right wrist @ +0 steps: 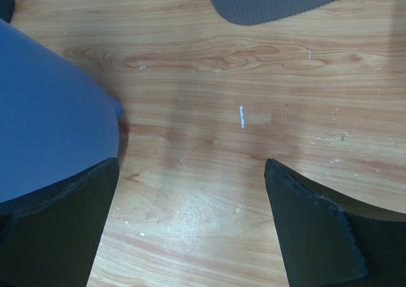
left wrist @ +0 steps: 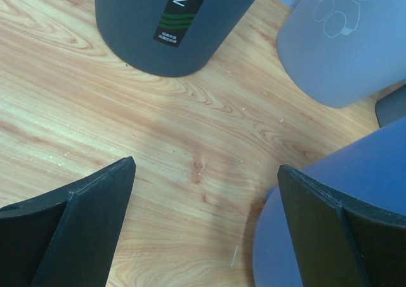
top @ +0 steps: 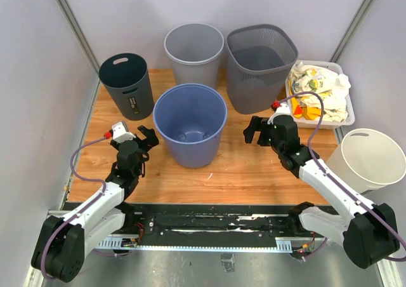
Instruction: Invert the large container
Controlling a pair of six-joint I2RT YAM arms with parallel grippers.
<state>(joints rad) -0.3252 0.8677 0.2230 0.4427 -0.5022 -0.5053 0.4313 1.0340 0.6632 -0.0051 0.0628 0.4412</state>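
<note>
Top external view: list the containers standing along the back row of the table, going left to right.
dark grey bin → light grey mesh bin → dark grey mesh bin → white basket of cloths

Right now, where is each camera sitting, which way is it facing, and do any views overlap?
Top external: fixed above and behind the robot, looking down at the table and blue bin; left arm and right arm show.
Left wrist: on the left arm, aimed down past the open left fingers toward the dark grey bin.
Right wrist: on the right arm, aimed down between the open right fingers, mesh bin ahead.
Shared: both wrist views catch the blue bin's side.
</note>
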